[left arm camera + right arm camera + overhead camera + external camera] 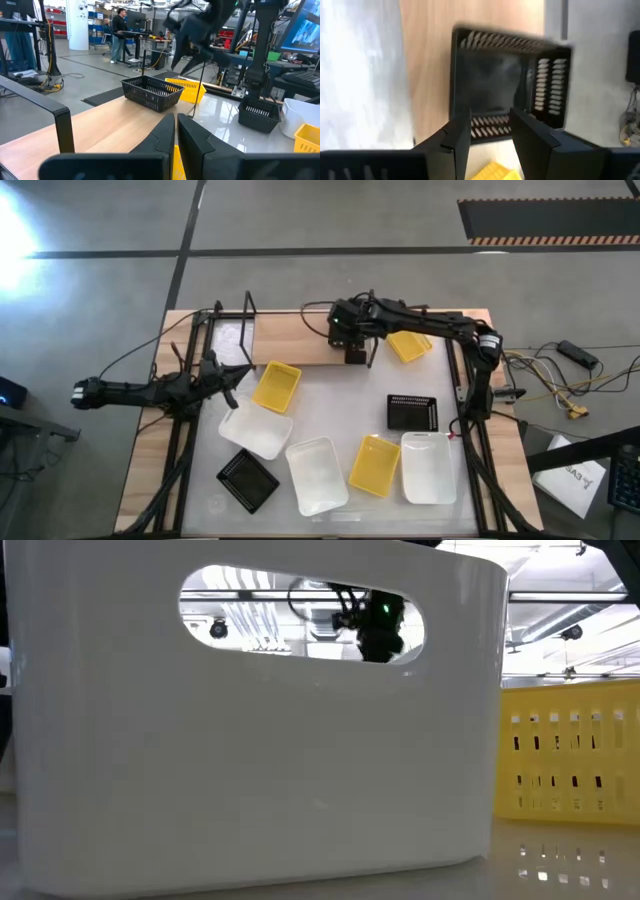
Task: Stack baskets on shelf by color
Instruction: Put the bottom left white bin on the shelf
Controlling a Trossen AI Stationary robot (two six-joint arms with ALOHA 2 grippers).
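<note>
A black basket (505, 95) stands on its bottom on the wooden shelf (290, 330), near the shelf's right end. My right gripper (490, 117) hangs open just above the basket's near wall, pointing steeply down, and the left wrist view shows it clear of the basket (152, 92). A yellow basket (408, 345) lies to the right of the black one, just past the shelf's right end. My left gripper (235, 375) waits shut at the table's left, by the shelf's left end, with nothing in it.
On the white tabletop lie a yellow basket (276, 387), white baskets (256, 430) (317, 475) (428, 467), a yellow one (374, 465) and black ones (247, 480) (412, 412). The shelf's wire uprights (248, 315) stand at its two ends. A white basket (250, 740) fills the low view.
</note>
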